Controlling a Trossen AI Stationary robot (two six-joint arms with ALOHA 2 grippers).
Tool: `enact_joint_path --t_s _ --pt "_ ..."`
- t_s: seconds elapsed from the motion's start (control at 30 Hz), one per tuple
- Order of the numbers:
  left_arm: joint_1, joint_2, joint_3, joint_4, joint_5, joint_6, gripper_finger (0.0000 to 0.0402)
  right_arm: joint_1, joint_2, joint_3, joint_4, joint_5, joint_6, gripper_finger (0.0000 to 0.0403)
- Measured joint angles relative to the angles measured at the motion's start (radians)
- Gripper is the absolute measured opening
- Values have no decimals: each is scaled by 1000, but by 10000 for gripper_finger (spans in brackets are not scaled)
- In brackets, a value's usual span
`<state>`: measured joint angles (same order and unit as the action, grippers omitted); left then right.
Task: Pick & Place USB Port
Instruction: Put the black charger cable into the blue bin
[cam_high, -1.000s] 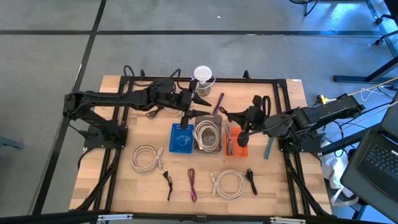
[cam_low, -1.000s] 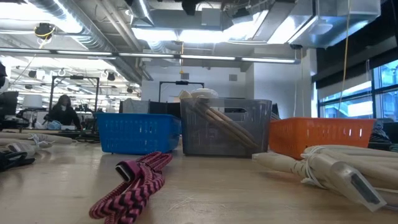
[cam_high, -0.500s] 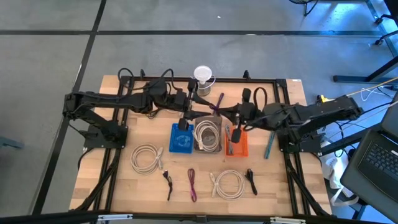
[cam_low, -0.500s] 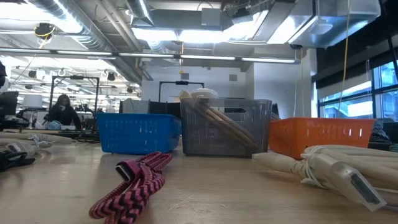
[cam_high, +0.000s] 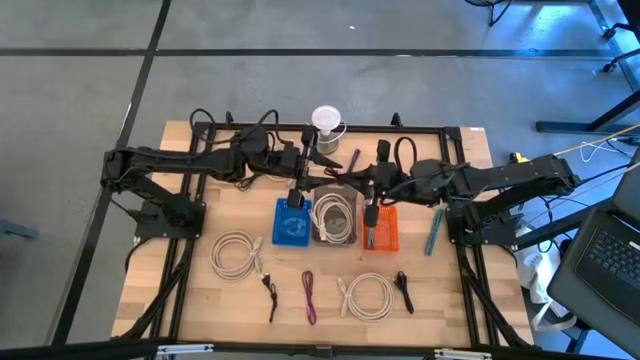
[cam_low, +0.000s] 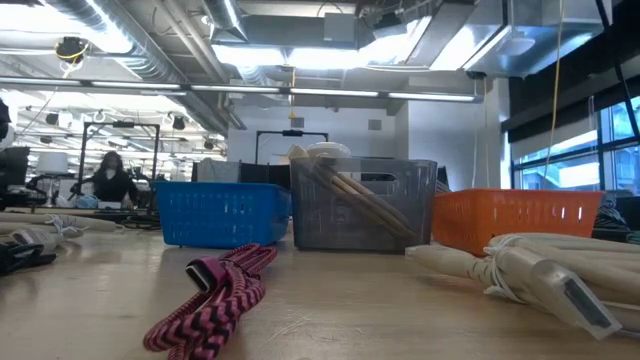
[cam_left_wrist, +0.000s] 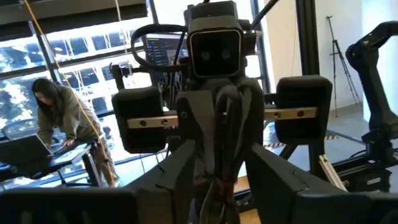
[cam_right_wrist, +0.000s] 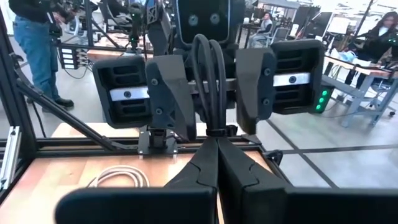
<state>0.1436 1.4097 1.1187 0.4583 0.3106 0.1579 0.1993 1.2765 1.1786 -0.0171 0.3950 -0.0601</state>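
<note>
Grip check — left gripper is still closing around a black USB cable, over the back of the grey middle bin; right gripper, beside it, is clamped on the same cable — by the back of the grey bin too.

A: How were the bins set?
B: Three touched in a row mid-table, a cable coil lying in the middle one.
A: And nearer the front edge?
B: Two coils lay apart, three short cables between and beside them.
</note>
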Motion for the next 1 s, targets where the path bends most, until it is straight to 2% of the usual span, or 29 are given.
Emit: enact_joint_path --t_s 0.17,0.4,0.53,0.63,0.73,0.9,1.0 --pt "0 -1 0 -12 9 47 31 0 -1 0 -6 1 0 0" --pt "1 -3 0 -32 -2 63 29 0 -10 0 -41 17 -4 4" --pt "6 -35 -2 -102 -12 69 29 12 -55 29 -160 152 -25 27" --pt "8 -83 0 -215 -65 73 29 35 -91 84 -348 306 19 50" --pt "9 -136 0 -371 -177 55 29 53 -105 145 -597 394 148 72" --pt "8 -195 0 -714 -410 -82 28 57 -109 216 -1019 444 435 95" --pt "9 -192 0 -917 -528 -189 28 55 -110 227 -1197 451 586 98"
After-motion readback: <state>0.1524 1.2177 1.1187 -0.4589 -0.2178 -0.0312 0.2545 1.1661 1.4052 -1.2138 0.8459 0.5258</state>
